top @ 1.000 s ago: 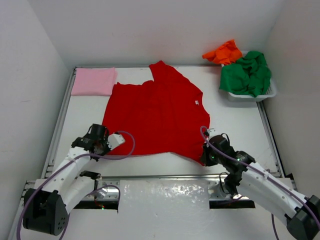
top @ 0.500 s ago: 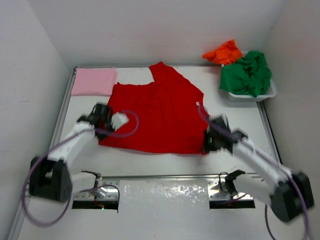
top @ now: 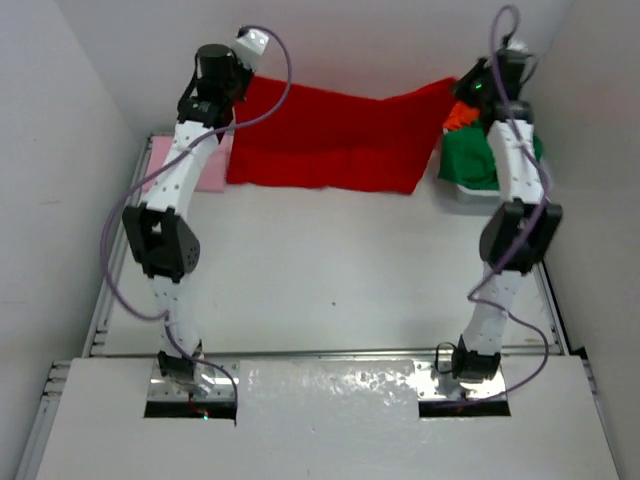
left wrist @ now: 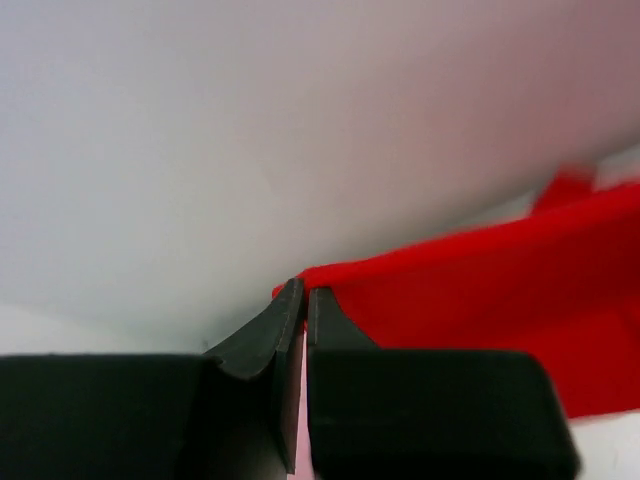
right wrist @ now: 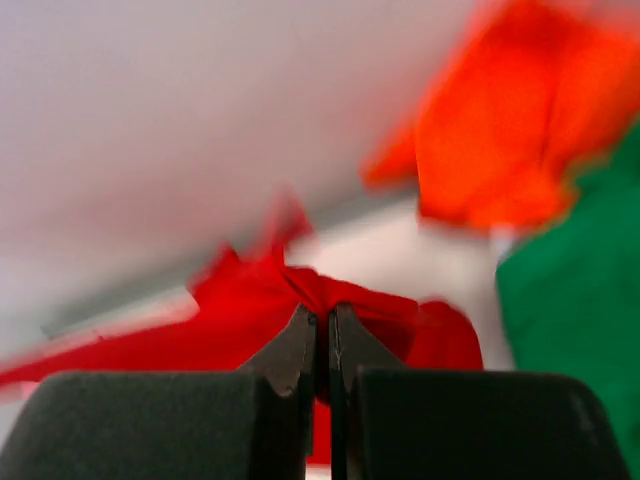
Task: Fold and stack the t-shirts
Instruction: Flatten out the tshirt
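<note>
Progress is running early: pink t-shirt (top: pixel 212 170) lying folded far-left; left tool (left wrist: pixel 303 295) and right tool (right wrist: pixel 322 315) pinching red t-shirt (top: pixel 330 140), stretching it aloft at back; green t-shirt (top: pixel 465 160) and orange t-shirt (top: pixel 455 115) waiting crumpled far-right.

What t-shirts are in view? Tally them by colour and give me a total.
red t-shirt: 1
light pink t-shirt: 1
green t-shirt: 1
orange t-shirt: 1
Total: 4
</note>
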`<state>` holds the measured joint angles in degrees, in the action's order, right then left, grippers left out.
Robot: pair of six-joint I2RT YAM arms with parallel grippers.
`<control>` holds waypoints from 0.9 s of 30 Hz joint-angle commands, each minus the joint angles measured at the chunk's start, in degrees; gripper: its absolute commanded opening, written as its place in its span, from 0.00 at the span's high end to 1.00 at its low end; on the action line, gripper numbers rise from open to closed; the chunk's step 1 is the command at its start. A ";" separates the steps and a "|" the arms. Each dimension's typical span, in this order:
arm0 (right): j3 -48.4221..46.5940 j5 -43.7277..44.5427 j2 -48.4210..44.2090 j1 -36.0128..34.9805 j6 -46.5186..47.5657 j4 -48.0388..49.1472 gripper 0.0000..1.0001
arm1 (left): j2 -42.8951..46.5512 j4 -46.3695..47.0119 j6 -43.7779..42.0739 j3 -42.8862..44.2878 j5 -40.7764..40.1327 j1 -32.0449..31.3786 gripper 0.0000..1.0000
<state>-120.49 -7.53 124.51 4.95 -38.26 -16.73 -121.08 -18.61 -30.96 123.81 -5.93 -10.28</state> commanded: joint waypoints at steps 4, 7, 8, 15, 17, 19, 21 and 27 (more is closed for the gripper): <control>-14.10 1.56 -20.26 1.55 4.77 11.63 1.00 | 13.49 14.74 -0.58 5.84 4.44 -3.95 1.00; -2.24 -0.81 -26.58 1.55 6.44 12.51 1.00 | 15.69 13.44 -2.88 1.53 5.22 -5.01 1.00; 5.71 -1.43 -28.69 1.55 7.14 13.82 1.00 | 16.74 12.90 -3.57 -0.74 5.49 -5.10 1.00; 45.78 -7.85 -53.55 0.41 10.75 18.49 1.00 | 29.56 9.82 -11.57 -25.34 5.67 -5.01 1.00; 58.57 -7.50 -59.35 -0.55 12.24 17.27 1.00 | 33.26 7.73 -14.38 -31.93 5.67 -5.01 1.00; 70.70 -6.27 -68.84 -1.43 11.98 13.58 1.00 | 37.92 5.01 -17.28 -40.55 5.67 -5.01 1.00; 81.39 -5.13 -78.74 -2.40 10.24 9.47 1.00 | 42.75 0.26 -19.30 -49.65 7.15 -5.01 1.00; 97.00 -3.11 -95.58 -9.78 5.05 -7.94 1.00 | 54.88 -9.85 -25.64 -71.75 6.90 -5.62 1.00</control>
<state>-25.78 -12.03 32.88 -2.74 -30.26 -18.83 -72.36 -24.05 -51.48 56.75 0.67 -15.75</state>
